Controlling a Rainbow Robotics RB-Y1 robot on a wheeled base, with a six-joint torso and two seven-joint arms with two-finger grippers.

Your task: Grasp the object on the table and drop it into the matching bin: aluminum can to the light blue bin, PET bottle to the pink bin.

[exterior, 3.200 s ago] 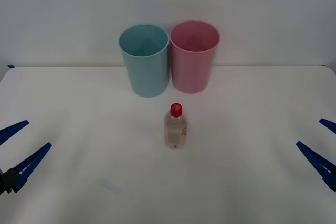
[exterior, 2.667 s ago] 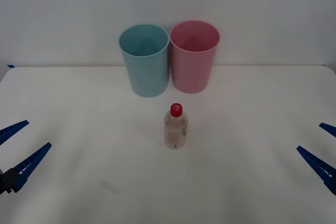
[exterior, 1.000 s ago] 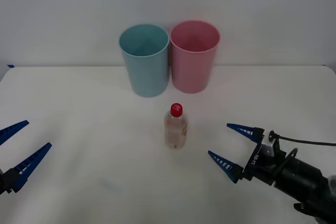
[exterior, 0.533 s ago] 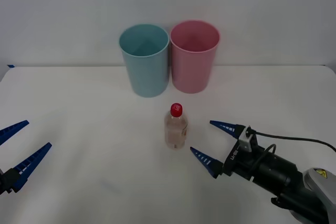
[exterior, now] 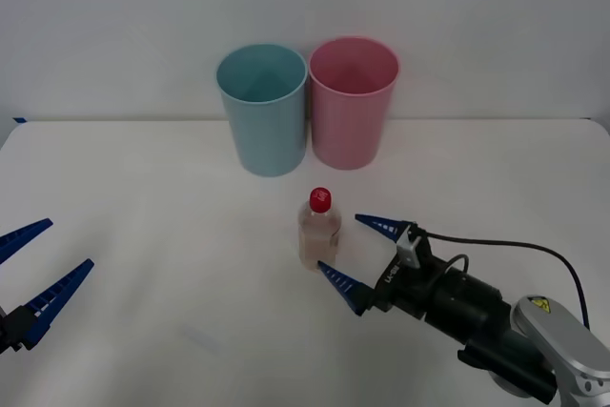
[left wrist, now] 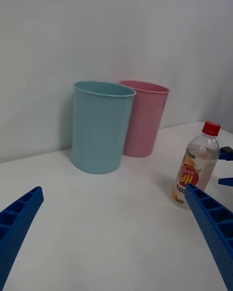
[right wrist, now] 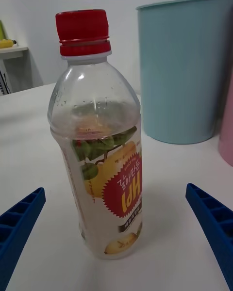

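Observation:
The PET bottle (exterior: 319,231), clear with a red cap and a pale fruit label, stands upright on the white table (exterior: 143,188) in front of the bins. Behind it the light blue bin (exterior: 262,107) and the pink bin (exterior: 352,100) stand side by side, the pink one on the right. My right gripper (exterior: 339,241) is open and low over the table. Its fingertips reach the bottle's right side, one behind it and one in front, without touching. In the right wrist view the bottle (right wrist: 97,140) stands just beyond the spread fingers (right wrist: 19,218). My left gripper (exterior: 70,242) waits open at the left edge.
The left wrist view shows the light blue bin (left wrist: 102,126), the pink bin (left wrist: 145,119) and the bottle (left wrist: 196,169) across bare tabletop. A black cable (exterior: 496,247) trails from the right wrist. A plain wall stands right behind the bins.
My right arm has come in from the right edge and moved left toward the bottle, its open fingers now level with it. The left arm and the bottle have not moved.

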